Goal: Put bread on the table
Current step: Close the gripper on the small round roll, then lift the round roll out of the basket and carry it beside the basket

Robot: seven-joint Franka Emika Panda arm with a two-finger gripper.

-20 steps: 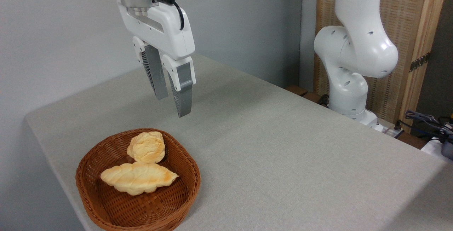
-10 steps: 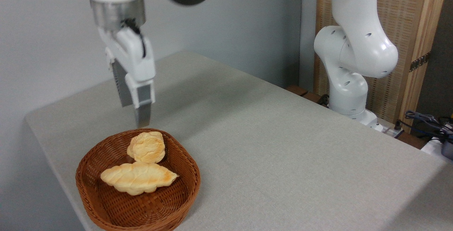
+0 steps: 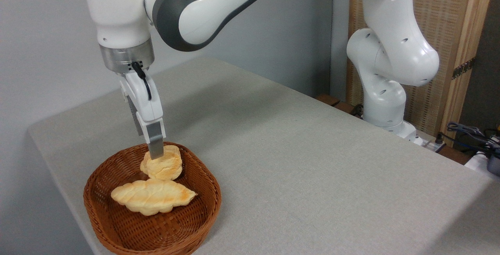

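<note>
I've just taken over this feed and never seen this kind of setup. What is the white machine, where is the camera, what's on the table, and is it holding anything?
One fixed camera looks across the table from its front side. The white machine is a jointed robot arm based at the far right, reaching over to the left. Its tool has two fingers and points straight down at the round bread, its tip at the bun's top edge. From this angle I cannot tell whether it has gripped yet. The bun lies in a brown wicker basket beside a longer leaf-shaped loaf. Nothing is lifted.
</note>
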